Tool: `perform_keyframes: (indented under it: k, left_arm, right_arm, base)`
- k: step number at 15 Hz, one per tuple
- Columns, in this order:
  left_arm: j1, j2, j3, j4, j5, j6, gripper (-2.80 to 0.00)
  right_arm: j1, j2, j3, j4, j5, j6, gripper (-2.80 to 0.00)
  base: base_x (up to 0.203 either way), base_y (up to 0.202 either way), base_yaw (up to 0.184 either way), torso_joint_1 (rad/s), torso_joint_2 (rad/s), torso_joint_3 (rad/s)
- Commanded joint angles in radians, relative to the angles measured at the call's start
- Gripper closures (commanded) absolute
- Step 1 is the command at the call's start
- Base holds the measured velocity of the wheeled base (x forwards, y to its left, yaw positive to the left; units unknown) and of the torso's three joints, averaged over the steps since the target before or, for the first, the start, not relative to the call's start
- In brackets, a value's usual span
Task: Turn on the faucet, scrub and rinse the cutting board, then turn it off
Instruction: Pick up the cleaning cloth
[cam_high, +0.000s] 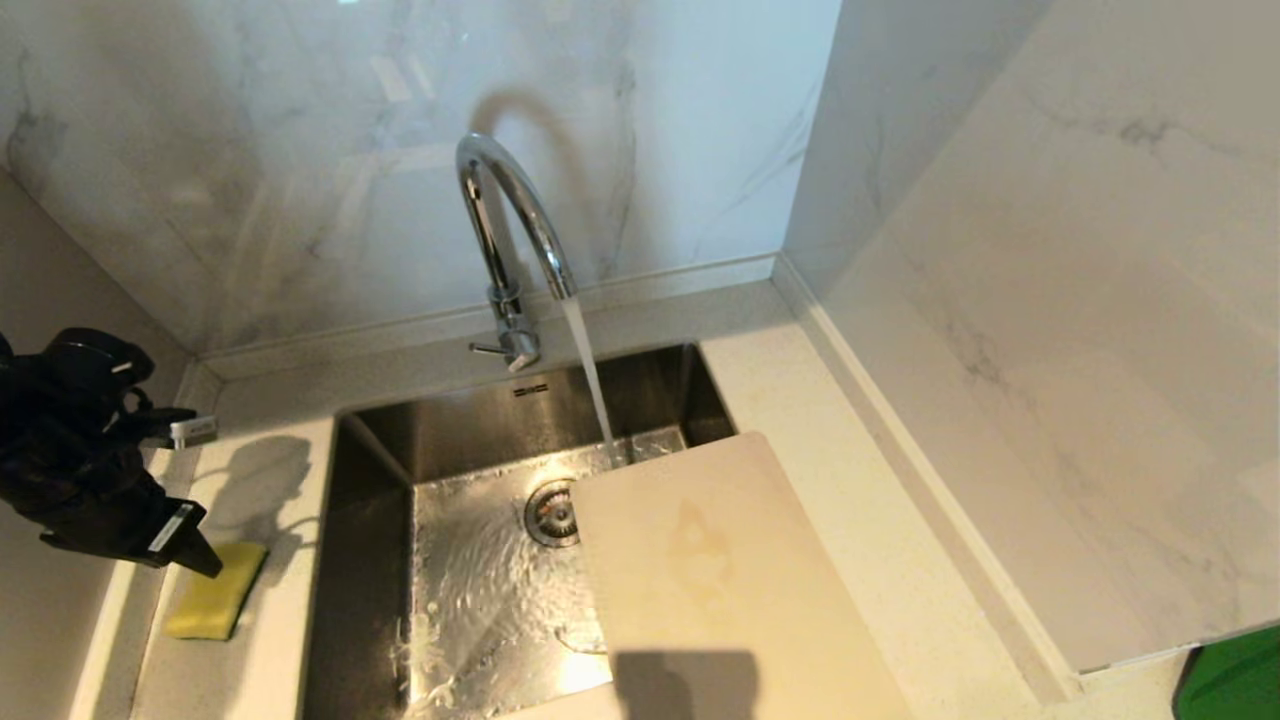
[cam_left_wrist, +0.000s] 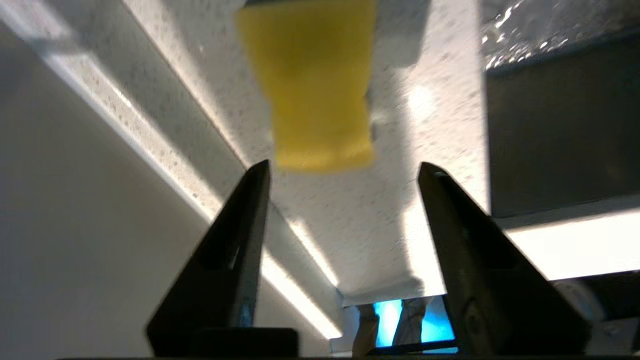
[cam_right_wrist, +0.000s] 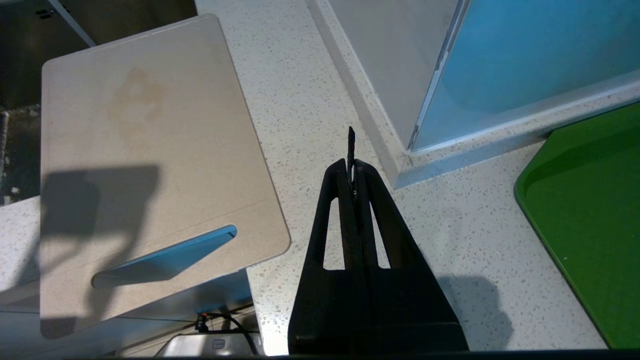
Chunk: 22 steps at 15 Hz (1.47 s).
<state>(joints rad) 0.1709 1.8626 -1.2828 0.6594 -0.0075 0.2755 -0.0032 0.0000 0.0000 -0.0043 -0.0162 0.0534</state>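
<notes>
The sponge (cam_left_wrist: 312, 85) lies just ahead of the left gripper (cam_left_wrist: 344, 170), long axis lengthwise between its open fingers; right gripper (cam_right_wrist: 351, 150) closed, empty

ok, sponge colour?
Yellow; the sponge shows best in the head view, left of the sink.
</notes>
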Motion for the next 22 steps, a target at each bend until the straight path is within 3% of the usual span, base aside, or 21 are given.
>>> perform_keyframes:
  k: [1, 6, 22]
  left_arm:
    - [0.019, 0.006, 0.032, 0.003, 0.0, 0.012, -2.8]
    - [0.035, 0.03, 0.117, -0.089, -0.003, 0.024, -2.8]
    - [0.045, 0.067, 0.139, -0.138, -0.023, 0.043, -2.8]
  right_arm:
    - [0.0, -0.002, 0.002, 0.0, 0.001, 0.0, 0.0]
    - [0.0, -0.002, 0.002, 0.0, -0.001, 0.0, 0.0]
    - [0.0, -0.002, 0.002, 0.0, -0.001, 0.0, 0.0]
  base:
    - [0.0, 0.0, 0.0, 0.0, 0.0, 0.0]
    - [0.0, 0.0, 0.0, 0.0, 0.0, 0.0]
    - [0.0, 0.0, 0.0, 0.0, 0.0, 0.0]
